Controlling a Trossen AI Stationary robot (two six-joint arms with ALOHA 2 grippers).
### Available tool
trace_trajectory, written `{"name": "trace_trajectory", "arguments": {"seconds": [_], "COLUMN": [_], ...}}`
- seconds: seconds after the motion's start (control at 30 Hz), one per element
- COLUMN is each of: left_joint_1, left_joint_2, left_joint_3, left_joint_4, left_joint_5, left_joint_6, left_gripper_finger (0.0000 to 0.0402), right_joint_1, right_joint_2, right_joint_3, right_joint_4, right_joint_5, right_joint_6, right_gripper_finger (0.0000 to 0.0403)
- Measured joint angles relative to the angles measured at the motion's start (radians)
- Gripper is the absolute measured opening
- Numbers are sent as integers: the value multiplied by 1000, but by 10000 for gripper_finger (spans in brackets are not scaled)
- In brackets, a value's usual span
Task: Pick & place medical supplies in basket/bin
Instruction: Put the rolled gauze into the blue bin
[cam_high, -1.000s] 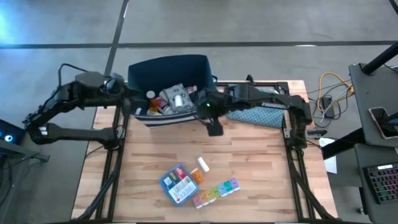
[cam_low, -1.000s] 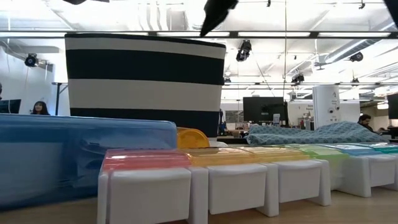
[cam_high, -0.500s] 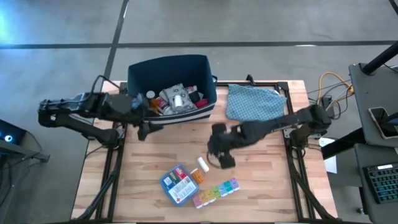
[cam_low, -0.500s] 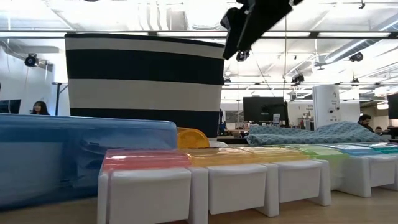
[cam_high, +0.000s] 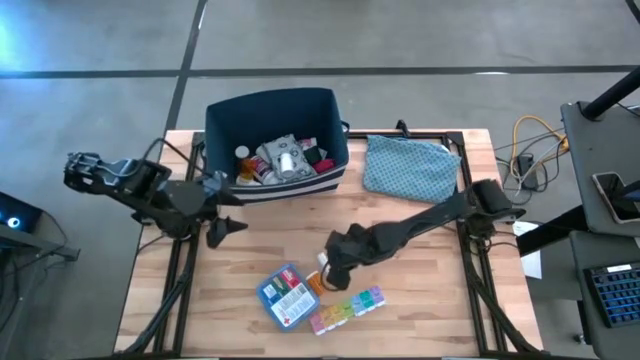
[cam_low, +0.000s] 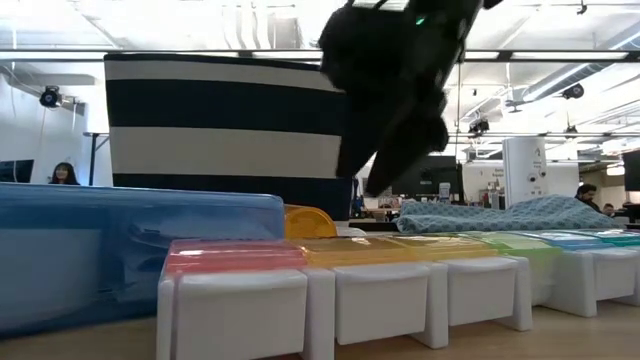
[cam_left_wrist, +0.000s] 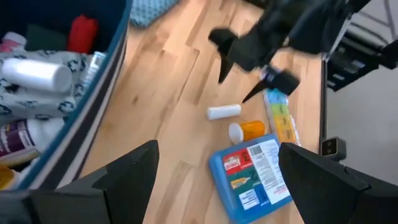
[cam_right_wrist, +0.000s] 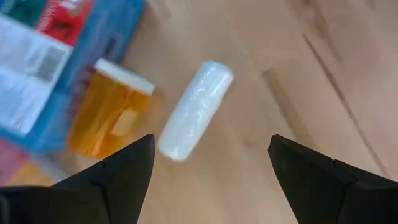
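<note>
High view first: the right gripper (cam_high: 330, 262) hangs over the middle of the table, right above a small white roll (cam_high: 325, 264) that lies beside an orange pill bottle (cam_high: 314, 283). Its jaws stand wide open with nothing between them, and the right wrist view shows the roll framed squarely in the gap. The blue first-aid pouch (cam_high: 282, 297) and the rainbow pill organizer (cam_high: 346, 309) lie just nearer the front edge, still waiting on the wood. The navy bin (cam_high: 225, 120) sits at the far side and already holds several supplies. The left gripper (cam_high: 228, 227) waits near the table's left edge, open and empty too.

To my eye this is the reach for the next item, most likely the white roll. The next move calls for a straight descent so the fingers straddle it, closing without nudging the orange bottle close by.
</note>
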Motion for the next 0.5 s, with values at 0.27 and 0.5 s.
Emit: {"name": "trace_trajectory", "arguments": {"seconds": [0.27, 0.5], "left_joint_1": [-1, -1], "left_joint_2": [-106, -178], "left_joint_3": [0, 0], "left_joint_4": [-39, -75], "left_joint_5": [0, -1], "left_joint_6": [9, 58], "left_gripper_finger": [308, 308], "right_joint_1": [20, 18], "right_joint_2": [168, 259], "right_joint_3": [145, 233], "right_joint_4": [-55, -175], "right_joint_5": [79, 124], "right_joint_6": [157, 276], "right_gripper_finger": [297, 293]}}
